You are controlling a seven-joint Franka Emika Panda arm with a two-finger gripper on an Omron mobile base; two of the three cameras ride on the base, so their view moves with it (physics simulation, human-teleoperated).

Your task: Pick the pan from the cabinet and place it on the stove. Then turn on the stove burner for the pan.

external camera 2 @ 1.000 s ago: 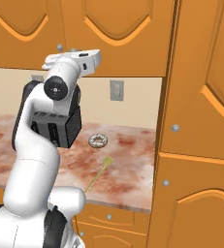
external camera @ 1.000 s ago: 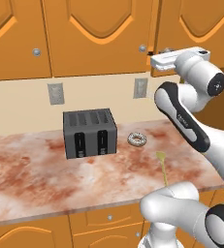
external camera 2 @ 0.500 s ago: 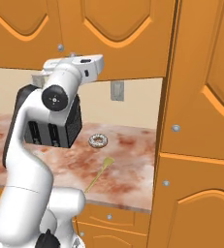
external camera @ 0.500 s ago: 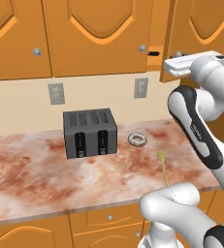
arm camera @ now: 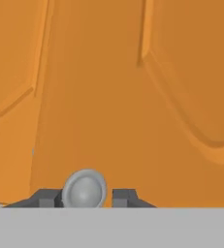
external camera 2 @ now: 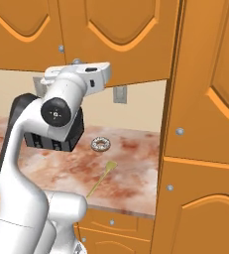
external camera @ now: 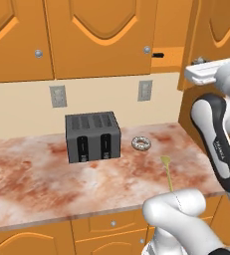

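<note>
Compared with the frame half a second before, the hand had swung further right in the left base view, and the cabinet door [external camera: 198,45] at the right end of the cabinet [external camera: 99,37] stood more ajar, its edge turned toward the camera. A bright orange gap with a shelf line showed behind that door, just right of the neighbouring door's knob [external camera: 147,50].

Hand view: the gripper [arm camera: 87,196] sat right against the wooden door face, with a round silver knob [arm camera: 85,189] lying between the two dark fingertips [arm camera: 45,197]. The jaws stood narrow, one on each side of the knob; whether the pads actually pressed on it could not be told.

Pan: its black handle showed on the shelf in the opened gap in the cabinet.

Below the cabinet, on the reddish marbled countertop [external camera: 32,184]:
- dark grey toaster [external camera: 92,136], upright, near the back wall
- small ringed doughnut-like item [external camera: 141,144] just right of the toaster, not touching it
- thin yellow-green stick [external camera: 166,172] lying nearer the counter's front edge, apart from both

Two wall outlets [external camera: 57,96] sat on the backsplash under the cabinet.
</note>
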